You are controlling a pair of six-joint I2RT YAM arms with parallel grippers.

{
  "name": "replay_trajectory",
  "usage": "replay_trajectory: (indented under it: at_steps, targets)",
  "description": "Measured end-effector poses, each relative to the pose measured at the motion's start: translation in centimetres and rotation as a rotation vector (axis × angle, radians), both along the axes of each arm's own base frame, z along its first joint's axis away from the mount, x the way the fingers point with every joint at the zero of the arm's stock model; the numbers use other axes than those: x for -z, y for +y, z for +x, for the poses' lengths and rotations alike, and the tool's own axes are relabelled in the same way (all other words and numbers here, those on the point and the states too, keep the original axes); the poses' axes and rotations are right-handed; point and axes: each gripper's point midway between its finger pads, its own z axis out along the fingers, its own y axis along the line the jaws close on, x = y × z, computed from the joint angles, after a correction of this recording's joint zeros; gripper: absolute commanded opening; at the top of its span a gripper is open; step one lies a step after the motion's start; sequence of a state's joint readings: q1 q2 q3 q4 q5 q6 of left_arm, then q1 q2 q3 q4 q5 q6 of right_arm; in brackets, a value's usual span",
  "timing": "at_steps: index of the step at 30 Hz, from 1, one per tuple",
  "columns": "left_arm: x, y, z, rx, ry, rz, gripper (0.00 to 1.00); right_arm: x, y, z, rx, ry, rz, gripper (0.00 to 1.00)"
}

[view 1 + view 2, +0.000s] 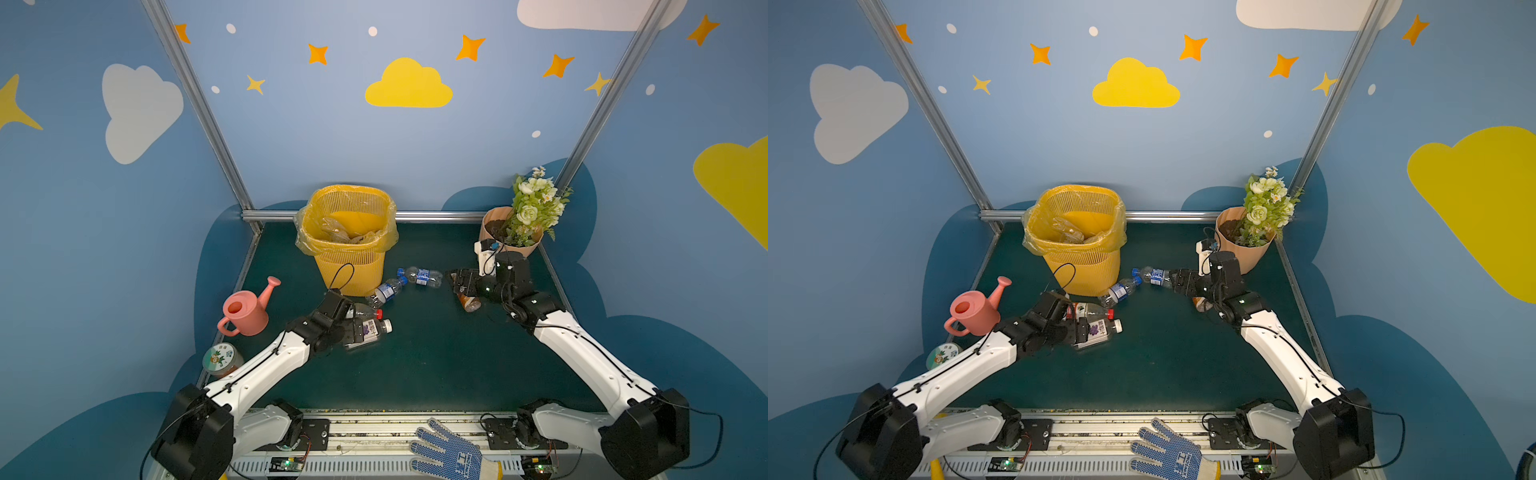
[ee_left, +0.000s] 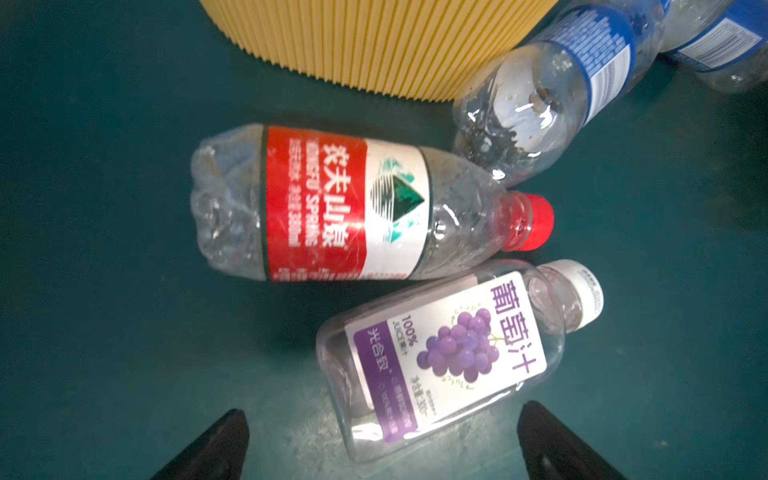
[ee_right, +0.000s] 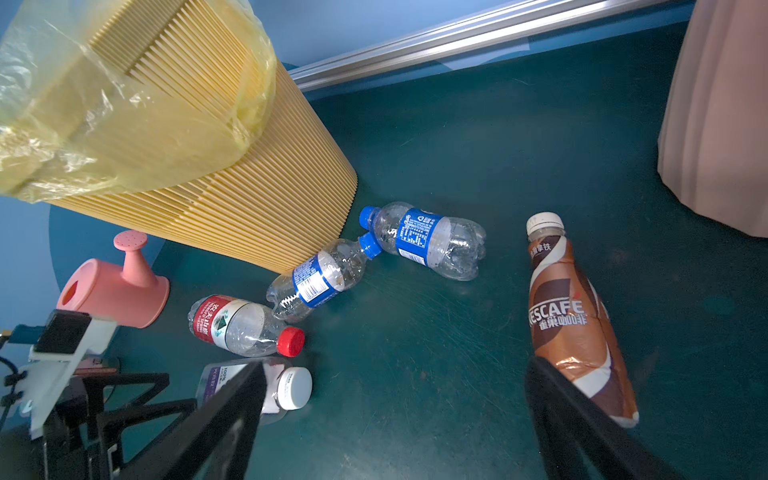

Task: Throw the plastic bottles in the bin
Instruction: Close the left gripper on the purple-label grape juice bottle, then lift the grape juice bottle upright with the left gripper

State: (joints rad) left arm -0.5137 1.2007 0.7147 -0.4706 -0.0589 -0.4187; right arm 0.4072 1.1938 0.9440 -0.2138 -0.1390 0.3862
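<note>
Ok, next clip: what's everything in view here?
bin: one, yellow, back centre, clear plastic inside
blue-label bottles: two, clear, beside bin
red-label bottle: one, red cap, in front of bin
purple-label bottle: one, white cap, beside red-label bottle
brown-label bottle: one, white cap, right side
watering can: one, pink, left
flower pot: one, peach, back right, white flowers
jar: one, green-white lid, left edge
glove: one, blue-dotted, front rail
left end effector: one, black, open over purple-label bottle
right end effector: one, black, open by brown-label bottle
</note>
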Motion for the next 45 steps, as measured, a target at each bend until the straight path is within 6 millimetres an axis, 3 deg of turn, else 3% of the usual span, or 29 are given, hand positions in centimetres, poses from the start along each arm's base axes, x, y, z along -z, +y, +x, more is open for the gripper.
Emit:
replay_trajectory:
  at_steps: [8,14,24,33,45]
  targets:
    - [2.2,-1.7,2.6,0.094,0.079,0.081,1.0,0.2,-0.5,-0.4,0.007,0.002,-0.002,0.95]
    - [3.1,-2.6,3.0,0.151,0.1,0.09,1.0,-0.1,-0.8,-0.4,0.014,-0.006,0.002,0.95]
    - [3.7,-5.8,0.6,0.279,0.165,0.026,0.98,0.2,-1.0,-0.4,0.019,0.003,0.001,0.95]
    - [4.6,-6.1,-1.3,0.321,0.224,0.073,0.97,0.7,-0.7,-0.4,0.008,0.021,0.006,0.95]
    - [6.3,-7.1,-1.5,0.361,0.298,0.205,0.77,1.2,-1.0,-0.4,0.014,0.034,0.002,0.95]
